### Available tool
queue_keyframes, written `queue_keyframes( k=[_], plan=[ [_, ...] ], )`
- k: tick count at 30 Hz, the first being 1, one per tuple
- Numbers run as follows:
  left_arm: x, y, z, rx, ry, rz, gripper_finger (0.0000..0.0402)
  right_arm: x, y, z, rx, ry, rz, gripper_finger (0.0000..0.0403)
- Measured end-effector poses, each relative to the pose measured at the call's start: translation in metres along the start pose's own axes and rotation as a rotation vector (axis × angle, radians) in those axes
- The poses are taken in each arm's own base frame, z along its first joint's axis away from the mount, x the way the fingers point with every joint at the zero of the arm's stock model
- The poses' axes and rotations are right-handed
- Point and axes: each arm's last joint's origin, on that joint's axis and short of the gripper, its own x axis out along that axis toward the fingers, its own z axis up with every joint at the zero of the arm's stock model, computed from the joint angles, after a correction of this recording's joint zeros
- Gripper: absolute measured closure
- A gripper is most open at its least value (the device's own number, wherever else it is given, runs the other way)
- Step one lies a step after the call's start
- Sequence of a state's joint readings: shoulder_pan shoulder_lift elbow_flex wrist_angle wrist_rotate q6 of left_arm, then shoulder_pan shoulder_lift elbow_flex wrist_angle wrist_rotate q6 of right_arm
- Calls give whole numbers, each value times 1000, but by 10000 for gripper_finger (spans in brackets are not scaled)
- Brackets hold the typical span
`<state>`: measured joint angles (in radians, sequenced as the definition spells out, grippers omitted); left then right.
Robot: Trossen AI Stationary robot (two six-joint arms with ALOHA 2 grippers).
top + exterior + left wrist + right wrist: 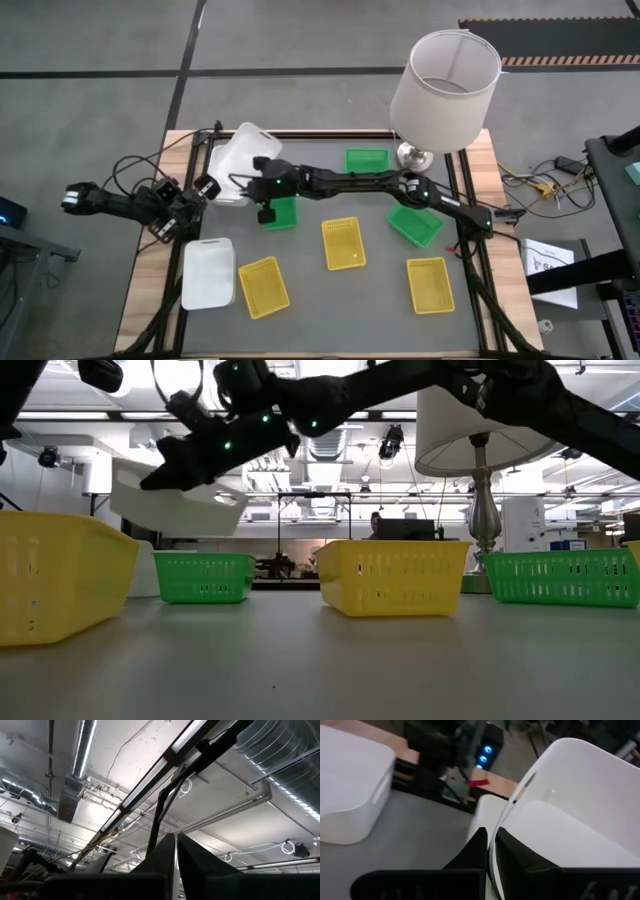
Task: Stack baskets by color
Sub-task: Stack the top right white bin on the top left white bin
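Observation:
My right gripper [262, 188] reaches across the table from the right and is shut on a white basket [245, 155], held in the air over the far left part; the low view shows this white basket [180, 505] tilted above the table. Another white basket [208, 272] stands upright at the near left. Three green baskets [366, 159] [415, 224] [283, 214] and three yellow baskets [343, 243] [263, 287] [430, 284] rest on their bottoms on the mat. My left gripper [175, 855] is shut on nothing, drawn back at the left edge and pointing up at the ceiling. My right gripper pinches the white basket's side wall at its rim [495, 837], one finger inside the basket and one outside. The fingers come nearly level from the table's right side. The basket is lifted clear of the table and hangs tilted.
A lamp with a large white shade [445, 88] stands on its metal base [412, 155] at the far right. A black frame [150, 260] borders the grey mat. Another white edge [487, 812] shows below the held basket. Bare mat lies along the near edge.

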<state>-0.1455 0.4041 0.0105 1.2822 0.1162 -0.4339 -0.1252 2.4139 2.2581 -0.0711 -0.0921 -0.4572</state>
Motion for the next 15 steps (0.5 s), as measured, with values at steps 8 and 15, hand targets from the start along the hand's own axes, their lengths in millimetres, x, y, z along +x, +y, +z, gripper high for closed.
queue_keyframes(
  k=[8, 15],
  plan=[
    [0, -1, 2, 4, -15, -14, 398, 15, 4, -13, -110, -168, 98, 390],
    [0, 0, 0, 3, -5, -13, 398, 24, 0, -25, -55, -244, 78, 390]
  ],
)
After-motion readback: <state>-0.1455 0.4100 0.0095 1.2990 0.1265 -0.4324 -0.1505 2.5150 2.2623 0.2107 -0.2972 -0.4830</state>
